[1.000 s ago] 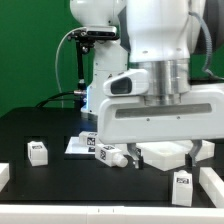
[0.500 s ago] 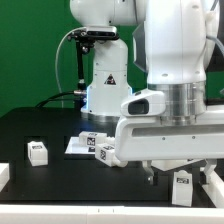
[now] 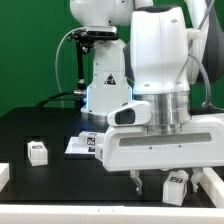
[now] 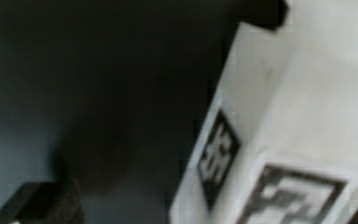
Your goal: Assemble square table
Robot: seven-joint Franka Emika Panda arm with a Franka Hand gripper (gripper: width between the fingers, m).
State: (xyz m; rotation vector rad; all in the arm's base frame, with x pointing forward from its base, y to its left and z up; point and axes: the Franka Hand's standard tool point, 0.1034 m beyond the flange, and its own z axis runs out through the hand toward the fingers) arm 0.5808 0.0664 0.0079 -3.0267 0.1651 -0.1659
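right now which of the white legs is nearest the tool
The leg at the exterior view's right, lying between the open tool's fingers. The other leg lies alone, far off toward the exterior view's left.

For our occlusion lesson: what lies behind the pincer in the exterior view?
A tagged white leg shows by the pincer, the marker board edge beside it; the rest is covered.

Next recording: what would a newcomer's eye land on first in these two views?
The white arm dominates the exterior view's right half, its open gripper hanging low over the black table, around a tagged white leg. The wrist view shows a tagged white block, close and blurred, probably that leg. Another leg lies alone at the exterior view's left.
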